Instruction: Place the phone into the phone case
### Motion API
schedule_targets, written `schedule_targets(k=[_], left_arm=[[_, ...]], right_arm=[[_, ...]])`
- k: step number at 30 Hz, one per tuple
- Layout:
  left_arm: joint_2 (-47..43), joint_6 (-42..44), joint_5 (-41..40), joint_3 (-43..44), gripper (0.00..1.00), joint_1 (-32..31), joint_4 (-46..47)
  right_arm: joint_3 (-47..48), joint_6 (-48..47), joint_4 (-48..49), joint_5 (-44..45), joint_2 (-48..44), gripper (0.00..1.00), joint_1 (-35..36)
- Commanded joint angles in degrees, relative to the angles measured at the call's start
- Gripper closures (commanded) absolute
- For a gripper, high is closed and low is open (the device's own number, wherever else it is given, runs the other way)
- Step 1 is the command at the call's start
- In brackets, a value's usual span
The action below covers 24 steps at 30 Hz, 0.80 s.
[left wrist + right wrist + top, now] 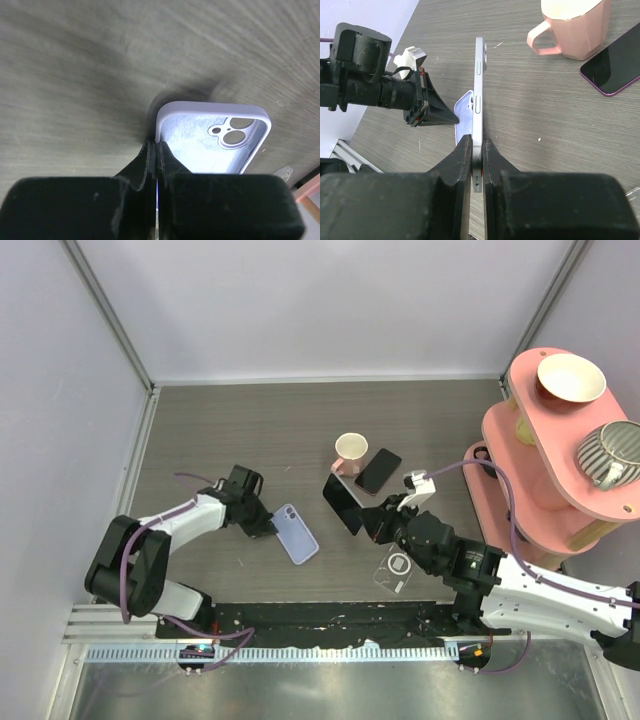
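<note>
Two hands are at work, and both are pinched tight. Your left hand [268, 525] [155, 150] has its fingers closed on one wall of the case [297, 534] [192, 145], which lies open side up on the surface [250, 430]. Your right hand [374, 524] [476, 145] grips the phone [343, 503] [479, 85] by one end and holds it on edge in the air, to the right of the case and apart from it. Before you lower it, roll the phone flat. Turn it so that its camera end matches the camera cutout [232, 137], which sits at the end of the case near your left fingers. Your right fingers straddle one end of the phone, so that end would probably foul the rim. Lead with the free end, tuck it under the far lip, then lay the rest down. Hold the left pinch steady so the case cannot skate. That pinched wall may resist seating, so expect to let go of it before the last press. Keep clear of the cup [350, 450] [570, 22] and the second phone [378, 471] [615, 67] near your right hand.
</note>
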Motion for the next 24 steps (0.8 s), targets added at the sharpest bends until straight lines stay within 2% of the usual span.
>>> schedule_targets(k=[1,3,4,6,7,8,10,12,15,20,23,24], left_arm=[[-1.57,-13.02,-4.22,-0.17,0.99,-4.31,-6.80],[-1.22,-14.43,-5.11,0.81,0.87,-5.12,-9.37],[-1.05,-14.61,-5.20,1.68,0.78,-5.47,-11.38],[-1.57,-14.88,-4.59,1.95,0.71,-5.56,-12.36],[-3.14,-15.40,-4.32,1.87,0.51,-5.65,-12.54],[-4.11,-15.75,-4.23,1.69,0.40,-5.56,-12.63],[-6.57,-16.11,-4.67,1.86,0.21,-5.56,-13.15],[-9.74,-15.15,-7.12,2.74,0.13,-5.56,-13.59],[-12.38,-11.81,-13.09,3.18,0.14,-4.51,-13.60],[-12.56,-2.86,-11.00,2.66,0.31,1.20,-10.52],[-12.38,0.66,-11.96,2.83,0.44,4.28,-10.34],[-11.69,1.20,-12.32,3.01,0.52,5.68,-10.43]], right_arm=[[-0.14,0.41,5.60,-0.11,0.30,0.99,0.20],[-0.41,0.76,5.78,-0.72,1.00,0.99,0.20],[-0.76,1.20,5.78,-1.60,1.18,0.99,0.20],[-1.46,2.17,5.87,-2.66,1.35,0.99,0.20],[-2.68,2.61,7.87,-3.18,1.44,0.99,0.20],[-3.57,3.65,10.24,-4.84,1.62,0.99,0.20],[-6.46,4.98,13.06,-6.61,2.84,0.99,0.20],[-8.05,6.56,17.45,-8.80,4.42,0.99,0.20],[-9.73,6.92,23.96,-11.35,9.16,0.99,0.20],[-5.69,5.78,26.33,-13.55,17.94,0.99,0.20],[-5.16,7.26,29.32,-14.18,20.51,0.99,0.20],[-5.16,8.40,29.77,-13.13,21.99,0.99,0.20]])
